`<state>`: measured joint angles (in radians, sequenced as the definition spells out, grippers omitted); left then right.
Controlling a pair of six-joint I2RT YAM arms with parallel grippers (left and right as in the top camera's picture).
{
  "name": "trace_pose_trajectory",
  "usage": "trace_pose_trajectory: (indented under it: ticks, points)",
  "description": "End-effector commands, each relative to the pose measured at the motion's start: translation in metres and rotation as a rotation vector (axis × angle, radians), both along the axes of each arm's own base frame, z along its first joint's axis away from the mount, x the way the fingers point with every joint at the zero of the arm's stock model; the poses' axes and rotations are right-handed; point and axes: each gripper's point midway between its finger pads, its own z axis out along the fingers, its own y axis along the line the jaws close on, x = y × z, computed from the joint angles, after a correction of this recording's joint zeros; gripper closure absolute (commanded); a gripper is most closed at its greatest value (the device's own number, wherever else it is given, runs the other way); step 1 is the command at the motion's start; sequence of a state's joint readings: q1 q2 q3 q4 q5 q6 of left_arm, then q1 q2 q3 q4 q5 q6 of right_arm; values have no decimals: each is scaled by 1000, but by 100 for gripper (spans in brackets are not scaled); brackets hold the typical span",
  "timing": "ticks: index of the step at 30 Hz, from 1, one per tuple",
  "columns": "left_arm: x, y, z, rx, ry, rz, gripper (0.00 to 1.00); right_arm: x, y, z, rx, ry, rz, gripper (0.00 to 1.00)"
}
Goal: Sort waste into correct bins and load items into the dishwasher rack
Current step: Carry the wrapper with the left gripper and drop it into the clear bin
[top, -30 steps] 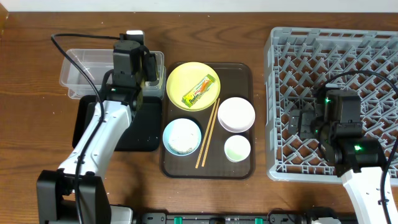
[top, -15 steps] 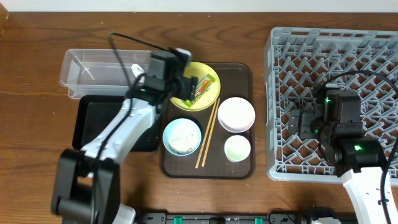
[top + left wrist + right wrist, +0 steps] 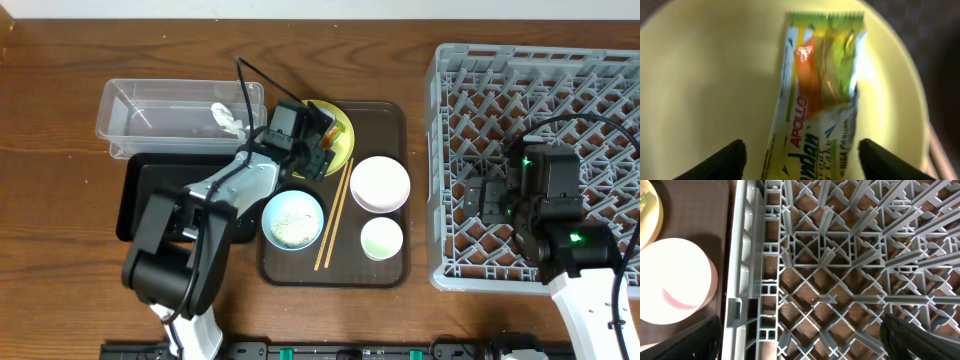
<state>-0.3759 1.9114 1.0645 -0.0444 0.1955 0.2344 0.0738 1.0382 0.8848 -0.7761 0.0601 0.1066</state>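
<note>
The green-and-yellow snack wrapper [image 3: 820, 90] lies on the yellow plate [image 3: 705, 75]. My left gripper [image 3: 805, 165] is open just above it, one finger on each side of the wrapper's lower end. From overhead the left gripper [image 3: 316, 142] covers most of the plate [image 3: 344, 152]. Crumpled white tissue [image 3: 228, 118] lies in the clear tub [image 3: 140, 115]. My right gripper [image 3: 800, 340] is open and empty over the left part of the grey dishwasher rack [image 3: 840, 255], also seen from overhead [image 3: 482, 196].
The brown serving tray [image 3: 390, 270] holds a light blue bowl [image 3: 293, 218] with rice grains, a pinkish-white bowl [image 3: 379, 184], a small pale cup [image 3: 381, 238] and chopsticks [image 3: 333, 215]. The black tray [image 3: 145, 205] sits in front of the tub. The rack [image 3: 560, 80] fills the right side.
My left arm swung right from the clear tub to the yellow plate and lowered over the wrapper. The tissue now lies uncovered in the tub. The right arm has not moved.
</note>
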Motion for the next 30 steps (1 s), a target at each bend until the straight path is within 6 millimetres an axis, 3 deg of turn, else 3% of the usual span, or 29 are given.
trace_pose_trajectory:
  ticks: [1, 4, 8, 11, 13, 19, 21, 24, 30]
  points:
    - [-4, 8, -14, 43, 18, 1, 35, 3, -4, 10, 10, -27, -23, 1]
    - [-7, 9, -18, 50, 34, 1, 50, 3, -4, 10, 10, -27, -23, 1]
    - [-8, 9, -17, 50, 38, 1, 81, 3, -4, 10, 10, -27, -23, 1]
    - [-5, 8, -6, 39, 15, 4, 89, 3, -4, 10, 10, -27, -23, 1]
    - [-2, 7, 11, 24, -22, 7, 90, 3, -4, 10, 10, -27, -23, 1]
    - [12, 16, 94, -98, -165, 116, 90, 3, -4, 10, 9, -27, -24, 1]
    - [17, 32, 118, -126, -211, 187, 90, 3, -4, 11, 9, -28, -24, 1]
    - [30, 76, 138, -125, -264, 391, 90, 3, -4, 10, 10, -27, -23, 1]
    - [42, 154, 138, -247, -232, 782, 89, 3, -4, 11, 10, -28, -23, 1]
